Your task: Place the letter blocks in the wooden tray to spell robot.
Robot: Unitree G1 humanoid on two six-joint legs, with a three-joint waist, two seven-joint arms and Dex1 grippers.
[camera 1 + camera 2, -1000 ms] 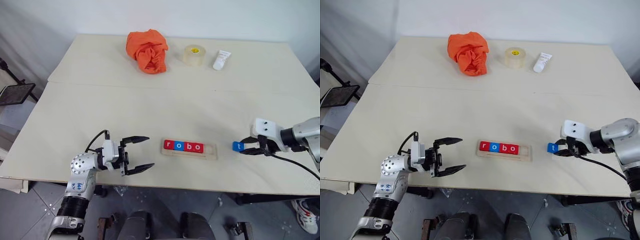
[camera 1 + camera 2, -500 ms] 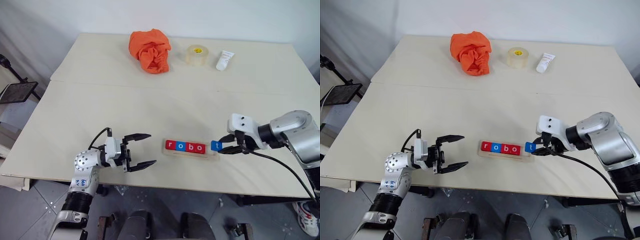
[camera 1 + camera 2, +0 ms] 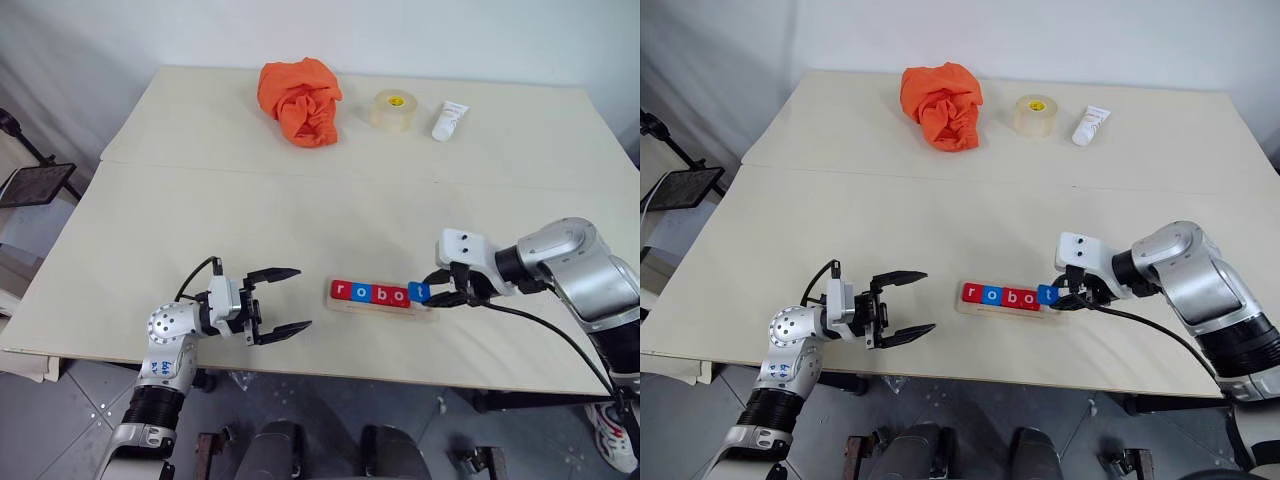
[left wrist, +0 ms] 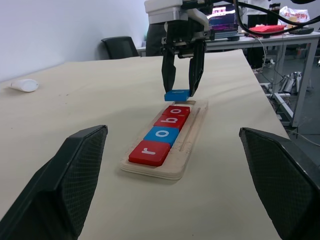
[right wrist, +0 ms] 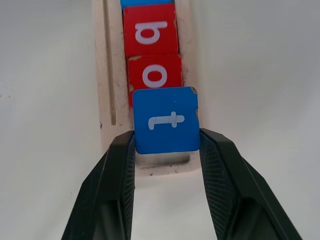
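Across the pale table [image 3: 300, 200], an orange cloth [image 3: 298, 100], a tape roll [image 3: 389, 109] and a white tube [image 3: 446, 119] sit toward twelve o'clock, with grey floor past the near edge. Toward six o'clock the wooden tray [image 3: 382, 297] holds four letter blocks [image 3: 370, 293]; at its three o'clock end the right gripper [image 5: 167, 150] pinches the blue t block [image 5: 165, 120] just above the empty slot. Off at the tray's nine o'clock, the left gripper [image 3: 283, 300] hangs wide open, gripping nothing.

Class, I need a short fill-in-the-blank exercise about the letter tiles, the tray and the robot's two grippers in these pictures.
1. The right gripper holds a blue square tile bearing the letter ____.
2. The long pale wooden tray already holds ____ tiles.
3. The tile lettered "r" is coloured ____.
4. The left gripper has its jaws ____.

Missing words: t; four; red; open
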